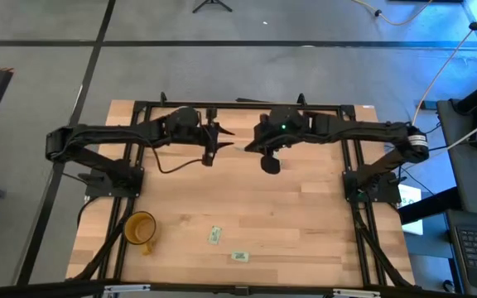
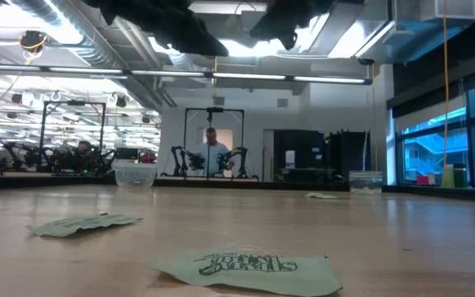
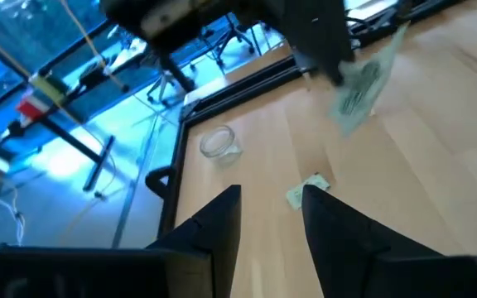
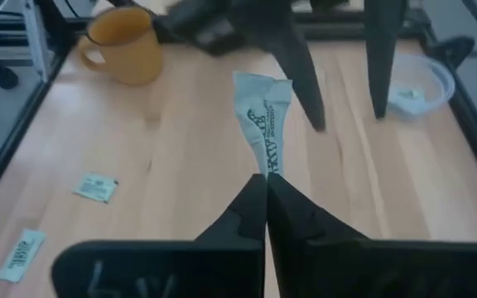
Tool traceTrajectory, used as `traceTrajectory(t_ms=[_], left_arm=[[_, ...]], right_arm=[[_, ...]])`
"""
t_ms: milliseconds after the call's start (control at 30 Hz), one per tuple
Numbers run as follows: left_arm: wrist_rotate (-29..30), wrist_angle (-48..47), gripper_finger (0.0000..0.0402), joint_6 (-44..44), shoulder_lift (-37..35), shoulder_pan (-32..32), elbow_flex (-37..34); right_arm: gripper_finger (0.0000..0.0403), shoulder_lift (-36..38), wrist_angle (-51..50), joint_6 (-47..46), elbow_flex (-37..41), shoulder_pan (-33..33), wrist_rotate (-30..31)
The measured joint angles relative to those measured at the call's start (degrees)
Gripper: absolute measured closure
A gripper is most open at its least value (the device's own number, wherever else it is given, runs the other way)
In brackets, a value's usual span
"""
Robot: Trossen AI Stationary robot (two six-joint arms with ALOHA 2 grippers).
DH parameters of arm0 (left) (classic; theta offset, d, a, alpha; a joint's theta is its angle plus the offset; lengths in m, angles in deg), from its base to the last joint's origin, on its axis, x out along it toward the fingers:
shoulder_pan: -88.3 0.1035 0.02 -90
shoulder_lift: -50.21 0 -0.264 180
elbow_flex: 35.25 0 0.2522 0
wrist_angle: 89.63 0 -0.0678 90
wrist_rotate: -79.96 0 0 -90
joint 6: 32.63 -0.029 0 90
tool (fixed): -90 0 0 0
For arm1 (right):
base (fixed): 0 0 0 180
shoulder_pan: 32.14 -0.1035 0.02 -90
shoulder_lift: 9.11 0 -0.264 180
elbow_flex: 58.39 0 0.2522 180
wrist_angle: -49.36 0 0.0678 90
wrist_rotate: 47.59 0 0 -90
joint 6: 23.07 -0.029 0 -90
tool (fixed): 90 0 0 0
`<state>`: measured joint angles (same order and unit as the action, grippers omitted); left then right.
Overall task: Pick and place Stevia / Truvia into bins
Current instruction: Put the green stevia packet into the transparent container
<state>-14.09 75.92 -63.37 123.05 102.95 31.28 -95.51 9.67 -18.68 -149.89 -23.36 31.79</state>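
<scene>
Both grippers hang high over the table's far middle, facing each other. My right gripper (image 4: 265, 189) (image 1: 243, 147) is shut on a whitish Stevia sachet (image 4: 263, 116) with green print. My left gripper (image 3: 272, 217) (image 1: 222, 139) is open with nothing between its fingers, which stand close beyond that sachet. A cloudy whitish cup (image 4: 425, 83) (image 2: 135, 173) and a clear cup (image 3: 218, 142) (image 2: 365, 180) stand on the table's far part. Two sachets (image 1: 215, 235) (image 1: 239, 257) lie flat near the front edge, and another (image 3: 307, 190) lies by the clear cup. My right gripper pinches one short end of the sachet (image 4: 265, 170) between its two fingertips. The rest of the sachet sticks out past the fingertips, creased and a little twisted. In the left wrist view it hangs slanting from the fingers (image 3: 358, 87), lifted clear of the table.
A yellow-orange mug (image 1: 139, 229) (image 4: 122, 45) stands near the front left. A black frame (image 1: 350, 157) runs along the table's sides and far edge. A person stands in the room far behind the table.
</scene>
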Motion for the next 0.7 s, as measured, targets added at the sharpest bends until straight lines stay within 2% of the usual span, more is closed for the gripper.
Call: traceTrajectory(t_ms=[333, 700], left_arm=[[-0.84, -0.41, 0.0278, 5.99, -0.04, -4.45, 0.0], [5.22, 1.2, 0.0279, 6.15, -0.04, -6.1, 0.0]], right_arm=[[0.0398, -0.18, -0.33, -0.96, -0.41, -0.17, -0.02], [0.0398, -0.18, -1.6, -1.36, -0.41, -0.26, -0.08]])
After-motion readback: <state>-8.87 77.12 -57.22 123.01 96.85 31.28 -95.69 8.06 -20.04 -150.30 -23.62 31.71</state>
